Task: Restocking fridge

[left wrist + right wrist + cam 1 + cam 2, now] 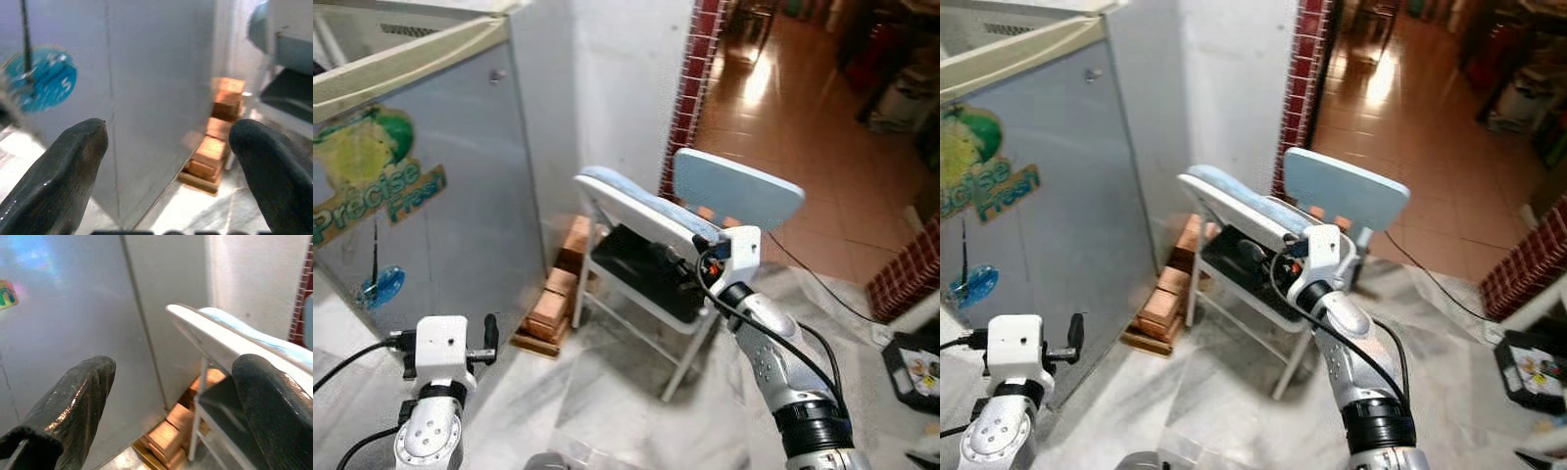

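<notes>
The fridge stands at upper left of the head view, grey, with a fruit sticker. The left gripper sits low at bottom left, fingers spread, empty, facing the fridge wall. The right gripper, at centre, fingers also spread, is up by the unfolded chair. Bricks lie stacked between fridge and chair.
</notes>
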